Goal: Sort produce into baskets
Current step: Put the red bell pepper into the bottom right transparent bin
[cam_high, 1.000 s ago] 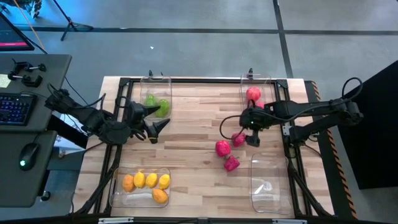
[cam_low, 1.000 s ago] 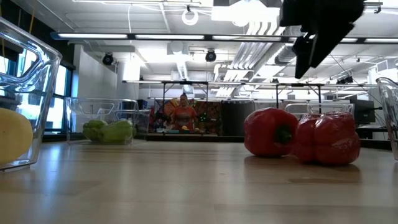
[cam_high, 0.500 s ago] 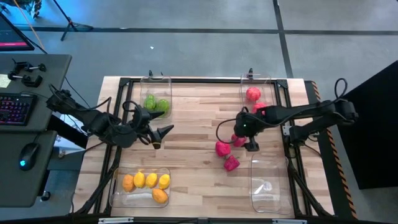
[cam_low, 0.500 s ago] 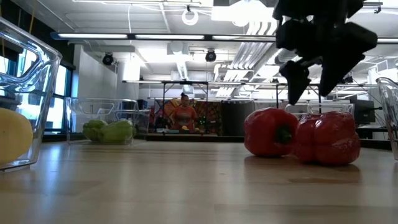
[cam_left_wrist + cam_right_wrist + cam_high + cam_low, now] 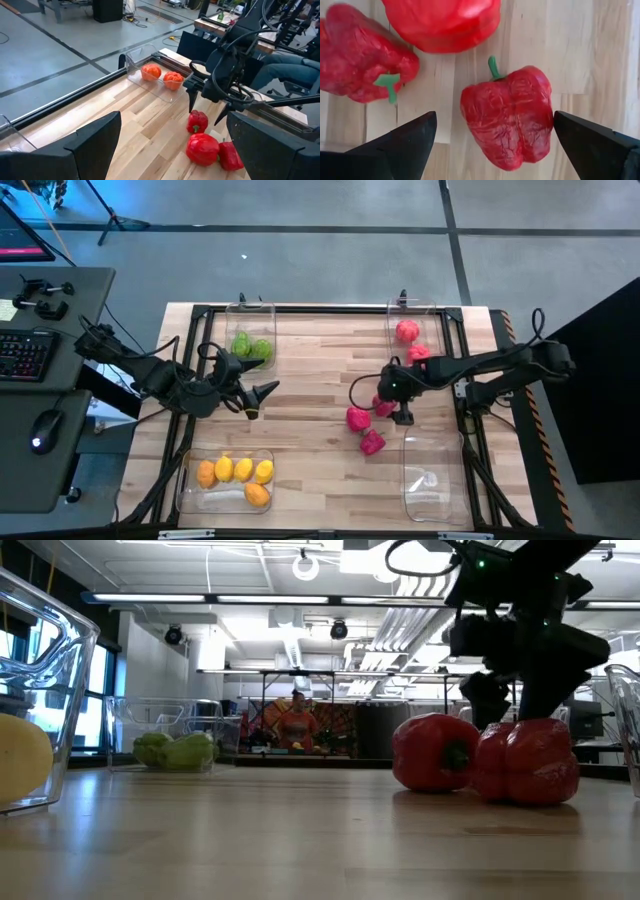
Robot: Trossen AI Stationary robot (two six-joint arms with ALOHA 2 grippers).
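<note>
Left hand [image 5: 262, 395] released, idle at left of frame over pale wood-plank desk [image 5: 320, 470]. Centre-right, right hand [image 5: 392, 410] spread wide, straddling glossy, wrinkled red pepper [image 5: 507, 117] with curled green stem; two lumpy red peppers [image 5: 365, 430] just below.

A lab — framed test table [image 5: 320, 340], keyboard desk [image 5: 40, 360], exposed ceiling ducts [image 5: 420, 615].

wooden table [image 5: 310, 380] with four clear baskets [image 5: 432, 470] and three loose red peppers [image 5: 358, 418]
</note>
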